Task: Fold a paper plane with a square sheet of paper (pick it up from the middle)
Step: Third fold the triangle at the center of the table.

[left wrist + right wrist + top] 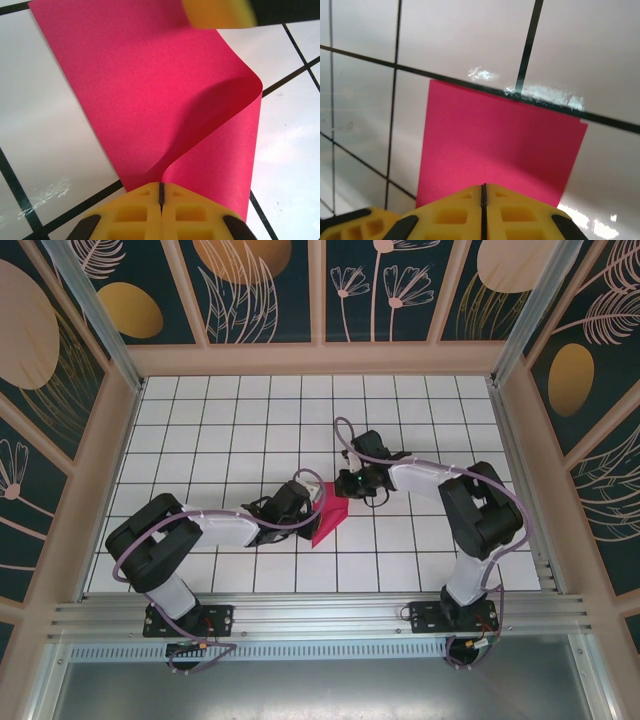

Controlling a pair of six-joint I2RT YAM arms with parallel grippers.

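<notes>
Because the left set of fingers is closed on one thin sheet, the hazards below apply, listed from the largest item down.

Worktop: the tiled surface looks glossy. If the sheet is released on it uncreased, it may slide or spring open.

Arms: the left arm and right arm meet wrist to wrist at the centre of the worktop. A small path error by either could bring the wrists into contact.

Sheet: it sits at the centre of the worktop, between the two wrists. In the left wrist view one part lies on the tiles and the other bends up and over in a soft loop, with no crease pressed. If the arms draw apart, the paper may shift. If they close in unevenly, the loop may collapse off-line and set a skewed crease, which would likely spoil later folds.

Fingers: the left fingers are shut tight, with the looped sheet pinched in their seam. The right fingers are still closing, and the sheet lies flat beyond their tips, so they do not yet grip it. The left hold takes only a narrow margin of paper, so a pull could slip the edge out.

Counts:
- Worktop: one.
- Arms: two.
- Sheet: one, magenta, no plane formed yet.
- Sets of fingers: two, each of two.
</notes>
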